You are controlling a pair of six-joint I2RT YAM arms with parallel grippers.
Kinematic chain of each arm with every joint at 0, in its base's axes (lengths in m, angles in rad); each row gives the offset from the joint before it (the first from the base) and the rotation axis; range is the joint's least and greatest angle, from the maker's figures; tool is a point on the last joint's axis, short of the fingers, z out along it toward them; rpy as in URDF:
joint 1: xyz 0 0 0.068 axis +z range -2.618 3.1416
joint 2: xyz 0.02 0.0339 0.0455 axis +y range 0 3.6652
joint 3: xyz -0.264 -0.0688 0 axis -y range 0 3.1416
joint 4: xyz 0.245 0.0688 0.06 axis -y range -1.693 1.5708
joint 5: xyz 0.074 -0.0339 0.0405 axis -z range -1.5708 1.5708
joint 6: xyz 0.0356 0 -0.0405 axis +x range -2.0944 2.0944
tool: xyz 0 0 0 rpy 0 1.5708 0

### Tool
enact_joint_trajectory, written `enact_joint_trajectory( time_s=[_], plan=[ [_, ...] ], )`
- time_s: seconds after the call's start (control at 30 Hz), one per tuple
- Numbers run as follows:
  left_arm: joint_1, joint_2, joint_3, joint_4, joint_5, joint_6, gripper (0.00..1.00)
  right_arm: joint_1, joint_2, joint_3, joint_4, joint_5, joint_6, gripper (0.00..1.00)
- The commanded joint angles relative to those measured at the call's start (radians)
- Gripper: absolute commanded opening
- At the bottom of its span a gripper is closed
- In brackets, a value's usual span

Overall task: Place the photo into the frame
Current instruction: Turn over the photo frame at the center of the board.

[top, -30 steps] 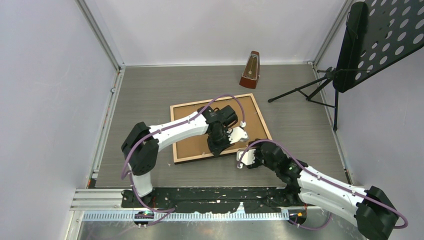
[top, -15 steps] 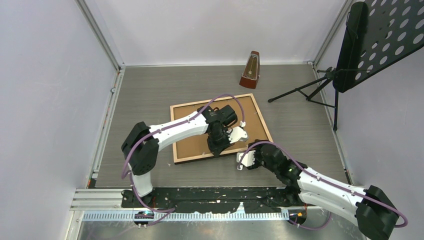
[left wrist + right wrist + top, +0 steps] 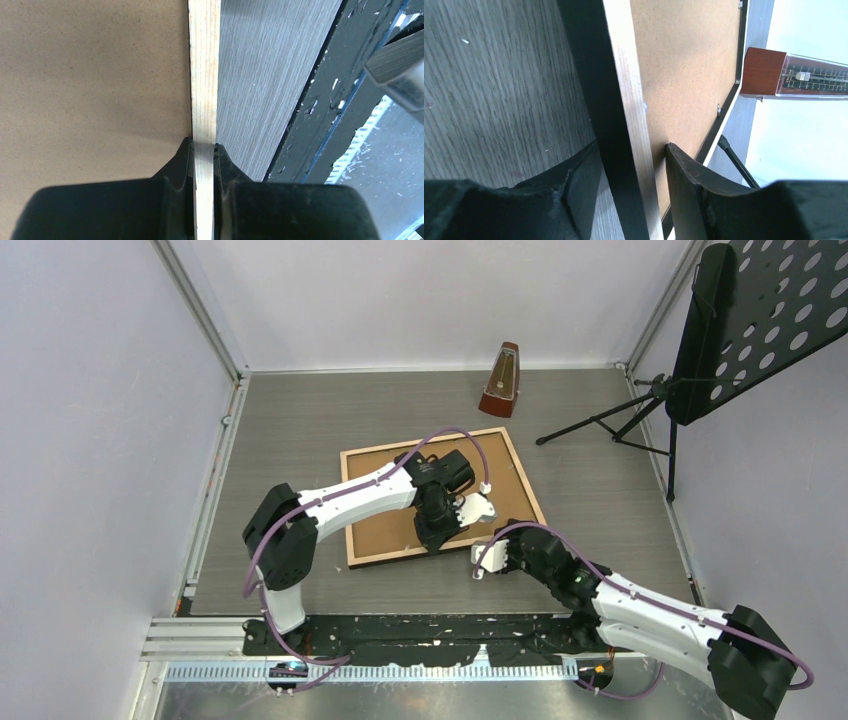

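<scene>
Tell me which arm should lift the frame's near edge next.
Left. The left claw is shut on the frame's light wood border, so it has a grip. The right claw only straddles that border near the corner, with a gap beside one finger.

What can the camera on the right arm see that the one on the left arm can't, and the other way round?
Only the right wrist view shows the metronome, the black side of the frame, and the right claw straddling that edge with a gap at one finger. Only the left wrist view shows the left claw pinched on the rim and the black strip along the near edge of the table. Both show the frame's pale wood rim, the brown backing board and the grey table.
</scene>
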Motion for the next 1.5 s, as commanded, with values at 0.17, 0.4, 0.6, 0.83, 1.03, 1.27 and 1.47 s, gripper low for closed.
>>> enact_joint_trajectory(
  time_s=[0.17,0.4,0.6,0.83,1.03,1.27,1.47],
  plan=[
    [0.005,-0.014,0.022,0.006,0.089,0.000,0.00,0.014,-0.020,0.014,0.020,-0.020,-0.004,0.41],
    [0.013,-0.022,0.018,0.015,0.089,-0.006,0.00,0.017,-0.050,0.019,0.005,-0.015,-0.003,0.22],
    [0.022,-0.077,-0.011,0.061,0.028,-0.016,0.51,0.018,-0.107,0.025,-0.019,-0.008,-0.012,0.07],
    [0.045,-0.161,-0.013,0.091,-0.070,-0.024,0.94,0.019,-0.139,0.064,-0.082,-0.031,0.000,0.06],
    [0.084,-0.228,0.078,0.035,-0.162,0.008,1.00,0.020,-0.111,0.195,-0.175,-0.080,0.058,0.06],
    [0.158,-0.360,0.140,0.013,-0.232,0.065,1.00,0.019,-0.025,0.446,-0.376,-0.165,0.164,0.06],
    [0.203,-0.461,0.172,-0.002,-0.291,0.128,1.00,0.019,0.081,0.690,-0.543,-0.211,0.247,0.06]
  ],
)
